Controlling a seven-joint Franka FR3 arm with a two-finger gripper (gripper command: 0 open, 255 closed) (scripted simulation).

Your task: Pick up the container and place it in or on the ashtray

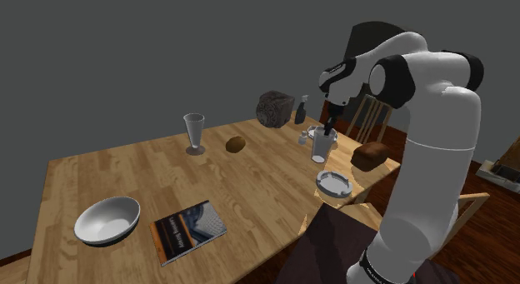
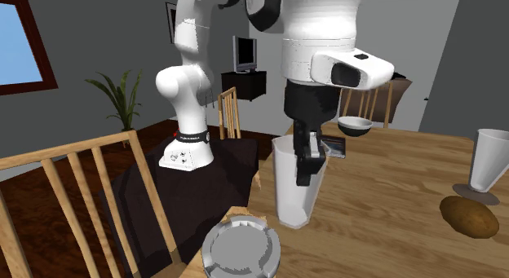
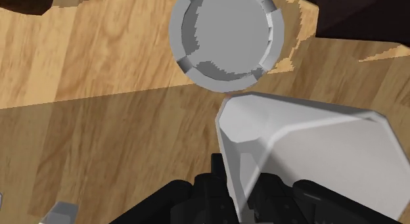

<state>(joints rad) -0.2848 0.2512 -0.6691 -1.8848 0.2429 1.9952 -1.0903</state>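
Note:
The container (image 1: pixel 320 148) is a tall, pale, see-through cup standing upright near the table's edge by the stand. My black gripper (image 1: pixel 331 124) comes down onto its rim and is shut on the cup's wall, one finger inside and one outside (image 2: pixel 308 164). In the wrist view the container's wall (image 3: pixel 309 150) runs up between the fingers of the gripper (image 3: pixel 236 182). I cannot tell whether its base touches the wood. The ashtray (image 1: pixel 334 184) is a round grey dish with notches in its rim, a short way from the container towards the table corner (image 2: pixel 241 248) (image 3: pixel 225 39).
On the wooden table (image 1: pixel 167 182) are a stemmed glass (image 1: pixel 194 132), a brown potato (image 1: pixel 236 144), a dark lump (image 1: pixel 274 109), a small bottle (image 1: pixel 301 112), a brown loaf (image 1: pixel 372 153), a white bowl (image 1: pixel 107 220) and a book (image 1: pixel 188 231). A wooden chair (image 2: pixel 90 195) stands near the ashtray corner.

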